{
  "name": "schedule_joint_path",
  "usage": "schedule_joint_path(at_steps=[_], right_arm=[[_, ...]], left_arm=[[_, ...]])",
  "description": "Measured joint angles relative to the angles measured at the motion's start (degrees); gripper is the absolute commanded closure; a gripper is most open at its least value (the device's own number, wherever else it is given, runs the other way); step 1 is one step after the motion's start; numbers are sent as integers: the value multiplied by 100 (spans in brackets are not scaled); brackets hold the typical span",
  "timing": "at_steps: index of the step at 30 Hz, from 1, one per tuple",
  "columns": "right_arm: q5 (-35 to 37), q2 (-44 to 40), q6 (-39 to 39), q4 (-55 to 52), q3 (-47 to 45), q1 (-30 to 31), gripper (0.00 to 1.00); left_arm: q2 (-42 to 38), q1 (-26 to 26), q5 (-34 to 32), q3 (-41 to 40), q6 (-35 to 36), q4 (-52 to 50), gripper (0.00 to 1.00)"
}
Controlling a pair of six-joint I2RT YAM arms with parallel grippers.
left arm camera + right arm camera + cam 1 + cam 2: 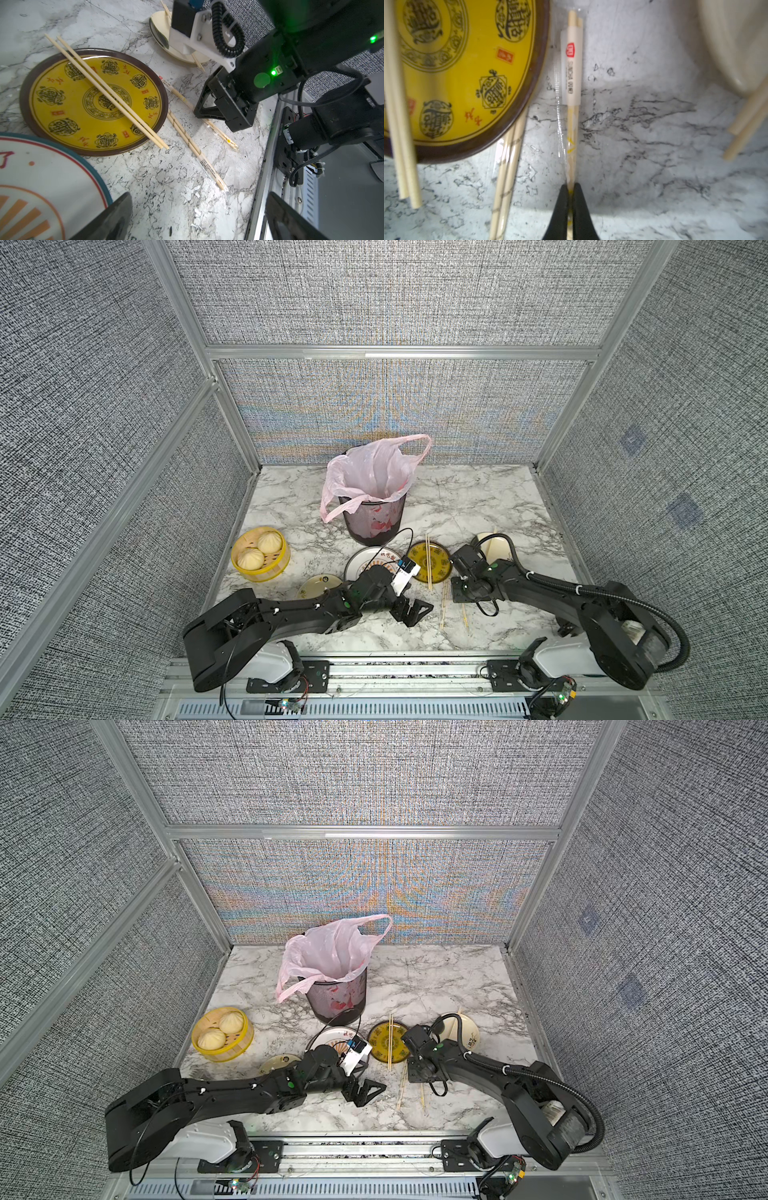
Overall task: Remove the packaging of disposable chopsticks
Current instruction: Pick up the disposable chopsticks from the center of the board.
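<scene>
Two pairs of disposable chopsticks lie in clear packaging on the marble table, beside the yellow plate [467, 62]. My right gripper [570, 187] is shut on one wrapped pair [573, 83], low on the table; its clear packaging [558, 93] shows along the sticks. The other wrapped pair [508, 166] lies beside it, its far end under the plate's rim. In both top views the right gripper [463, 599] stands over these pairs. My left gripper [199, 224] hovers open and holds nothing, near the end of the second wrapped pair [193, 147]. Bare chopsticks [104, 89] rest across the yellow plate.
A mesh bin lined with a pink bag [376, 514] stands behind the plates. A yellow steamer with two buns [259, 556] sits at the left. A white plate [361, 562], a small plate [318, 585] and a cream plate [490, 547] with bare chopsticks are nearby.
</scene>
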Motion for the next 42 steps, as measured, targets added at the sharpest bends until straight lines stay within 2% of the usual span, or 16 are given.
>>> schedule_joint_path(at_steps=[13, 16, 20, 24, 30, 36, 42], right_arm=[[-42, -1694, -151, -83, -490, -136, 100], [-138, -1956, -264, -7, -481, -164, 100], [-553, -2479, -496, 400, -573, -164, 100], [-1010, -2927, -789, 852, -610, -164, 100], [-1915, -3071, -1296, 1628, -444, -57, 100], [-2677, -3123, -1770, 2291, -328, 273, 100], [-2983, -3418, -2035, 2444, -446, 334, 100]], left_arm=[[35, 0, 7, 433, 74, 129, 1], [33, 0, 9, 472, 144, 201, 6], [-208, 13, 22, 713, 173, -37, 9], [-962, 15, -22, 588, 354, -188, 8], [-1526, 35, -518, 638, 686, -398, 9], [-1526, 122, -693, 741, 761, -289, 23], [-1591, 170, -879, 721, 715, 96, 31]])
